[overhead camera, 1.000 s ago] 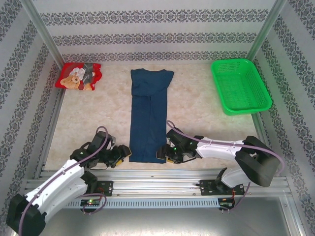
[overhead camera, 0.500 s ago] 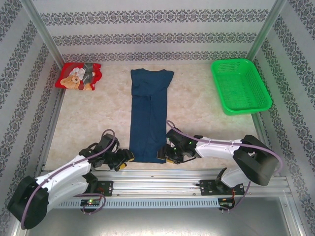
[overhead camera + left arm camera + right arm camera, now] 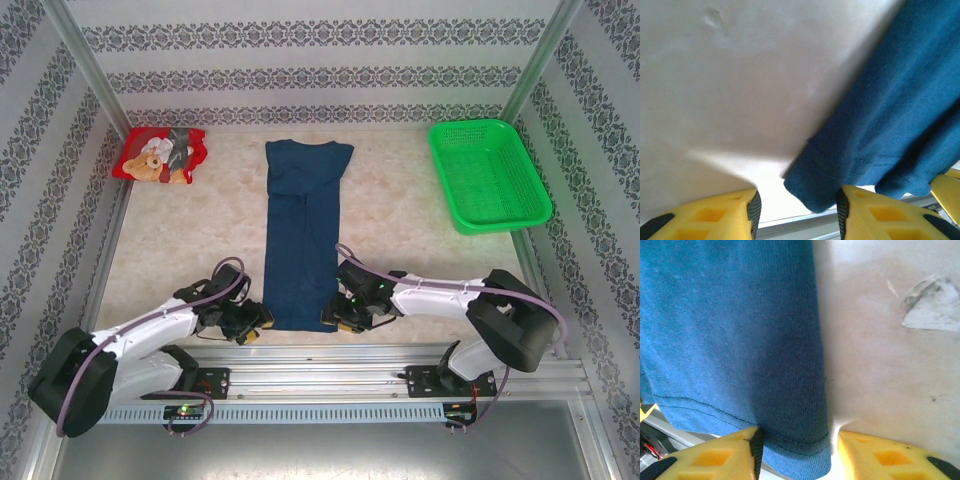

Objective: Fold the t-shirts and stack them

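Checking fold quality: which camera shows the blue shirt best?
Top external: the whole blue shirt lies as a long narrow strip. Left wrist shows its near left hem corner, right wrist its near right hem corner, both close up.

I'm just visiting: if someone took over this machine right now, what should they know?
Left hand: open, astride the near left corner of the navy shirt, not yet pinching.
Right hand: open, astride its near right corner.
That shirt lies flat mid-table, a long narrow strip.
The red teddy-print item lies flat at the far left corner.
Done: lengthwise fold, it seems.
Left: crosswise folds, stacking.
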You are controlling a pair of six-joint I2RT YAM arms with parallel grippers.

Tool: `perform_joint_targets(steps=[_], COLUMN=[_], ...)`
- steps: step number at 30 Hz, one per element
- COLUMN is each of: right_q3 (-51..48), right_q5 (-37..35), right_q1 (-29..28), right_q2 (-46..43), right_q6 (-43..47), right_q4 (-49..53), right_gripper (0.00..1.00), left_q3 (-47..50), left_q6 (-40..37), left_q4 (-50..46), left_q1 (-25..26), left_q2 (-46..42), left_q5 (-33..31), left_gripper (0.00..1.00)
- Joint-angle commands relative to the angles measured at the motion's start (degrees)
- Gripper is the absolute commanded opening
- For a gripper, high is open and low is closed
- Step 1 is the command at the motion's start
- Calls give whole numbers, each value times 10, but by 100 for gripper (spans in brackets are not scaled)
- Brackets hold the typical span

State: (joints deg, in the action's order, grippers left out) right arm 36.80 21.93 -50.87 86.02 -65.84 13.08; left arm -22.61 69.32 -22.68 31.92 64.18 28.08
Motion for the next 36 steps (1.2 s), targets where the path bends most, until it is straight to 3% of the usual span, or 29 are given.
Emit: perform_joint_targets(steps=[1,6,13,23,30,36], right_q3=[8,31,46,73,100,143], right_q5=[41,47,55,31,15,30], right_q1=[-27,-27,-26,-8,43,96], right_q2=[68,78,70,-2,-70,-61], right_q6=[4,15,20,35,60,90], right_q4=[-131,-114,-92,14,104,130], right_gripper=[40,30,9,0,0,0], left_q3=[-29,-70,-73,-31,-52,-108], left_q6=[-22,-37,-49,-41,-42,-46], left_q4=[217,207,140,15,-2,34], left_q1=[15,15,15,15,5,-33], left_q2=[47,88,45,-111,-115,-60], left_q5=[-20,-16,-16,-47,-69,-50], left_gripper=[44,36,0,0,0,0])
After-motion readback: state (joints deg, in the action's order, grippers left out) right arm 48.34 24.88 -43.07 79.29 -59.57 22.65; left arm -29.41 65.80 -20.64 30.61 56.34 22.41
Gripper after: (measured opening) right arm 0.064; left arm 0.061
